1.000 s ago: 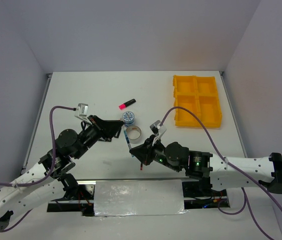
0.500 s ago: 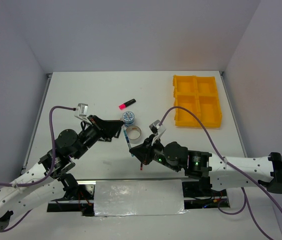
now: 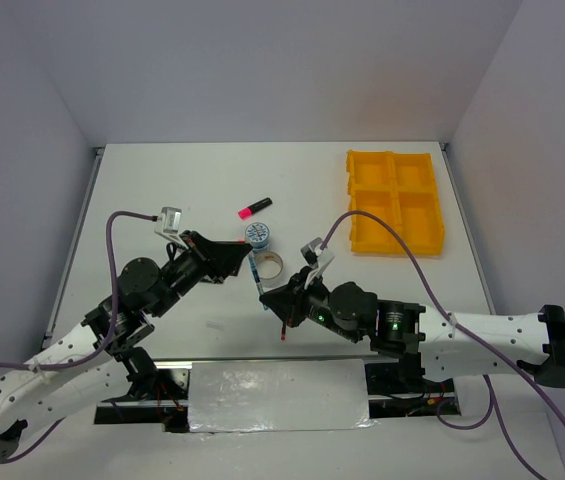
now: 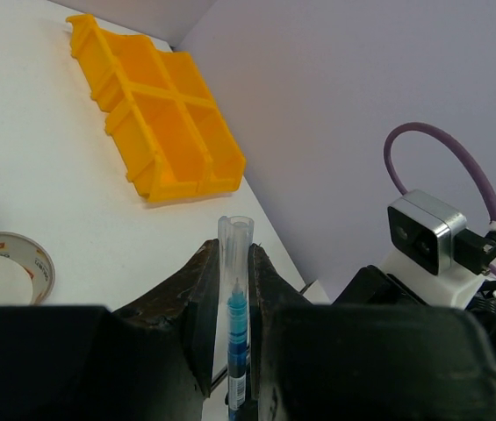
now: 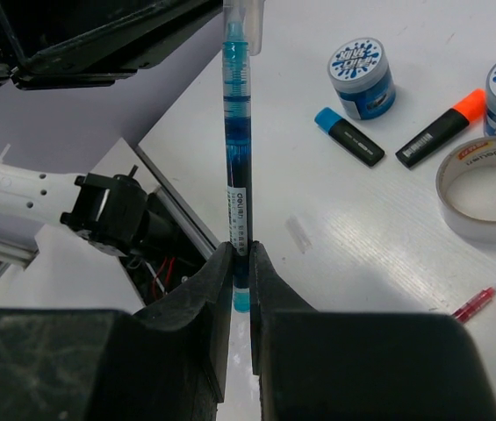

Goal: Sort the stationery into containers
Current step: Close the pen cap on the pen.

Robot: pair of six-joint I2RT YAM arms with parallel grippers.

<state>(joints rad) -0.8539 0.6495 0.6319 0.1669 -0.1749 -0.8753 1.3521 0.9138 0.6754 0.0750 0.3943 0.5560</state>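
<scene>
The blue pen point(image 5: 237, 158) is held off the table point(image 3: 162, 180) between the two arms, just toward 6 o'clock from the table's middle. It is pinched at its clear cap end by the left gripper point(image 4: 233, 263) and at its other end by the right gripper point(image 5: 237, 256), so both claws are clamped on the same pen. The double grip is judged to be a hand-over. The yellow tray point(image 3: 397, 245) sits at 2 o'clock on the table, on the right arm's side and well apart from the left arm, so the pen is probably being passed across for the longer carry. The pen is held by its ends, so each claw is left room and the barrel is kept clear of the fingers opposite. The other stationery is lying loose on the table: the silver tape ring point(image 5: 474, 230), the orange highlighter point(image 5: 441, 127), the blue highlighter point(image 5: 350, 137), two blue-white jars, a thin red pen point(image 5: 476, 304) and, toward 12 o'clock from the pen, the pink highlighter point(image 3: 255, 208). Nothing can be seen inside the tray's compartments, so the sorting is judged barely begun.
</scene>
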